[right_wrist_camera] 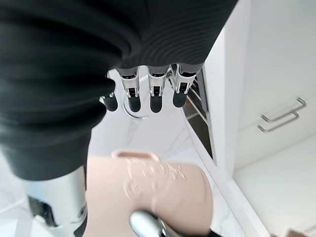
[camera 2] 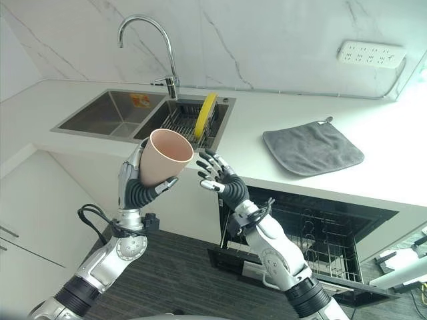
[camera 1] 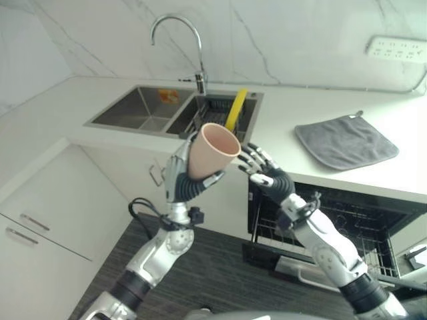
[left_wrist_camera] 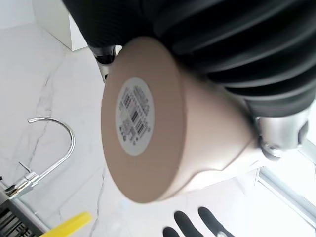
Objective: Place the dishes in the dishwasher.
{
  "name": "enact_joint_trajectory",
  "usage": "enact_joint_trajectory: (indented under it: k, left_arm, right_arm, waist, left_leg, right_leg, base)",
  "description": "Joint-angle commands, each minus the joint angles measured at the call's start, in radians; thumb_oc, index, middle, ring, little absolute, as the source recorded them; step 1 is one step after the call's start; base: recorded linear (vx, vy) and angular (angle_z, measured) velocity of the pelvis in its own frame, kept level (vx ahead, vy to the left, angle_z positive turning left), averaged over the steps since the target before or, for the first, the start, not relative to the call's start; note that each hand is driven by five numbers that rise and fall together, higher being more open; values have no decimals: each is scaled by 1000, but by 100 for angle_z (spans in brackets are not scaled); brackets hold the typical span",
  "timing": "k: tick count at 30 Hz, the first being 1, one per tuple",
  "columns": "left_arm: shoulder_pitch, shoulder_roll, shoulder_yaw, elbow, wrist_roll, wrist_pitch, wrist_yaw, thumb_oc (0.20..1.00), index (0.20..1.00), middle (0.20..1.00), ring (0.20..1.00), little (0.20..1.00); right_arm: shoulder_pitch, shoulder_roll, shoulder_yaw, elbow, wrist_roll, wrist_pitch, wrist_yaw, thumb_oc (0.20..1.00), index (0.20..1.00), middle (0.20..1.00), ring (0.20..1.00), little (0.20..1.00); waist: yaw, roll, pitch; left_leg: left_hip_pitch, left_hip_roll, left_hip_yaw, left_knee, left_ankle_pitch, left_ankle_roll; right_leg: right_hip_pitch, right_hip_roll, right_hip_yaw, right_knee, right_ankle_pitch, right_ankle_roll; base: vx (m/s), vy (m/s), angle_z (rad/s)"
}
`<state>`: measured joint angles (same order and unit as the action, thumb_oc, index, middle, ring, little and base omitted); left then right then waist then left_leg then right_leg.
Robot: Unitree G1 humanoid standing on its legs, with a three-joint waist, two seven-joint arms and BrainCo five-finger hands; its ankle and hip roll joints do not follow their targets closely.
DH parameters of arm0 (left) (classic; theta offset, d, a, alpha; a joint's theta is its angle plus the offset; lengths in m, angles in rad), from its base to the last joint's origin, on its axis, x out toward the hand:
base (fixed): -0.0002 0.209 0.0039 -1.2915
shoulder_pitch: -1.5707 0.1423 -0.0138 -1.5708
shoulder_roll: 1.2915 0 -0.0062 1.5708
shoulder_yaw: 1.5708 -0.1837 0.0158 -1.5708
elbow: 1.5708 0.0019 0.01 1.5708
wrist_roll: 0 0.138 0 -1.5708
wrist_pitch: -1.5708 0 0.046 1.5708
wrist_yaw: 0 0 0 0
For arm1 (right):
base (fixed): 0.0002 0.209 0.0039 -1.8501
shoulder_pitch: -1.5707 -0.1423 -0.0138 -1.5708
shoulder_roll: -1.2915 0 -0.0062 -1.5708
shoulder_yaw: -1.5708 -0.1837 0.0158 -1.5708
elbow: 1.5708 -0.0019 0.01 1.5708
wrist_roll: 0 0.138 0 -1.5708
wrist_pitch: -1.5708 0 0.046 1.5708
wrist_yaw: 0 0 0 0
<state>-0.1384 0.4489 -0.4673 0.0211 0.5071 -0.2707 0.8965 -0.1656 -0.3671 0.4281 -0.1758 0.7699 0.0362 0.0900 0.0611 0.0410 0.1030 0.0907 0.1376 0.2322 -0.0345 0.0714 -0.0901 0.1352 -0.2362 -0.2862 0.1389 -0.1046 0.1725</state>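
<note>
Here your left hand (camera 1: 179,175) is raised at the centre of the frame with its fingers and thumb curled round a pink cup (camera 1: 211,149), which tilts with its open mouth toward the upper right. Your right hand (camera 1: 264,169) sits just beside the cup's rim, fingers spread and relaxed, holding nothing. Behind them, in the upper middle of the frame, the sink (camera 1: 137,109) is set into the white table (camera 1: 313,107), with a yellow plate (camera 1: 235,109) standing on edge in its right basin under the tap (camera 1: 179,41). A grey cloth (camera 1: 345,141) lies on the table at the right. The dishwasher (camera 1: 353,230) stands open at the lower right.
</note>
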Motion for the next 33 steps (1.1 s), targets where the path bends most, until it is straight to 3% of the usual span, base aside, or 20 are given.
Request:
enact_joint_trajectory:
  k: [1,19,21,33]
  left_arm:
    - [-159,38,-23,11,54,-5,31,200,200,200,200,200]
    - [-200,42,-98,-7,71,28,17,200,200,200,200,200]
    - [-203,36,-118,-2,78,96,31,200,200,200,200,200]
    - [-192,37,-161,13,150,167,44,200,200,200,200,200]
  right_arm:
    - [-131,60,-12,-56,81,-16,7,1000,1000,1000,1000,1000]
    - [-223,97,40,-49,86,12,-38,1000,1000,1000,1000,1000]
    - [-234,101,45,-43,37,8,-66,1000,1000,1000,1000,1000]
    - [-261,96,46,-33,-17,10,-154,1000,1000,1000,1000,1000]
  waist:
    - [24,-56,13]
    - [46,-52,8]
    - [48,-52,9]
    - [54,-49,18]
  left_leg:
    - [64,32,-31,54,-151,-3]
    - [62,16,-45,47,-146,6]
    - [62,14,-46,48,-147,7]
    - [61,-2,-55,41,-148,17]
  right_leg:
    - [24,-51,34,-107,60,16]
    - [35,-56,24,-115,65,9]
    - [35,-58,22,-113,64,9]
    - [39,-66,24,-119,67,11]
  base:
    - [0,0,0]
    - [2,3,1]
    - [11,7,5]
    - [3,1,0]
